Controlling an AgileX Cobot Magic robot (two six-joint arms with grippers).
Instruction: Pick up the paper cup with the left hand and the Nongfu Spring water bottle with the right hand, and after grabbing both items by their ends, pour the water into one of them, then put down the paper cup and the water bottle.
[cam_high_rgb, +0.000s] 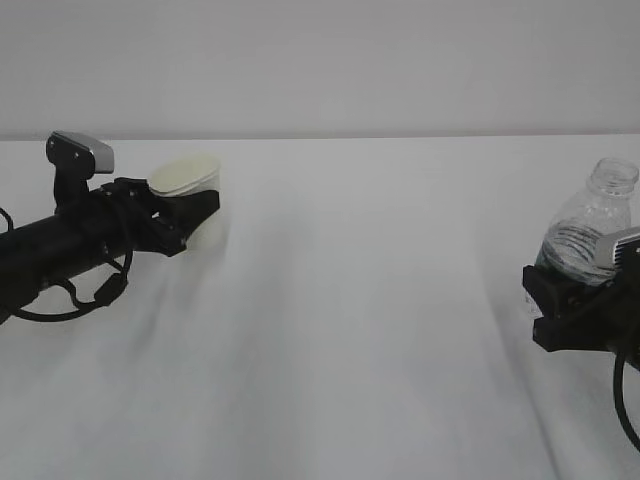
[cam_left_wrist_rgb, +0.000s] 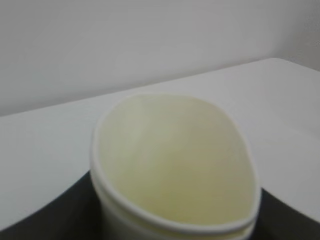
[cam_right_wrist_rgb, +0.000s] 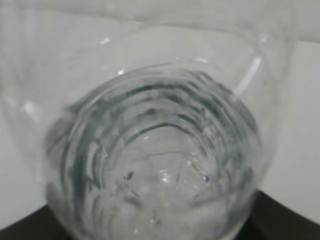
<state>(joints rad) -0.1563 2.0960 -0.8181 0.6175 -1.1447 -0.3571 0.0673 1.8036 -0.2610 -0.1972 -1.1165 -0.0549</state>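
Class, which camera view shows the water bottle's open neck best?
The exterior view: the water bottle shows its capless neck and ribbed body, tilted, in the right gripper. The right wrist view shows only its blurred ribbed body, close up. The left wrist view shows no bottle.

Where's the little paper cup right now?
The paper cup is at the left of the exterior view, gripped by the left hand just above the white table, far from the water bottle at the right edge.
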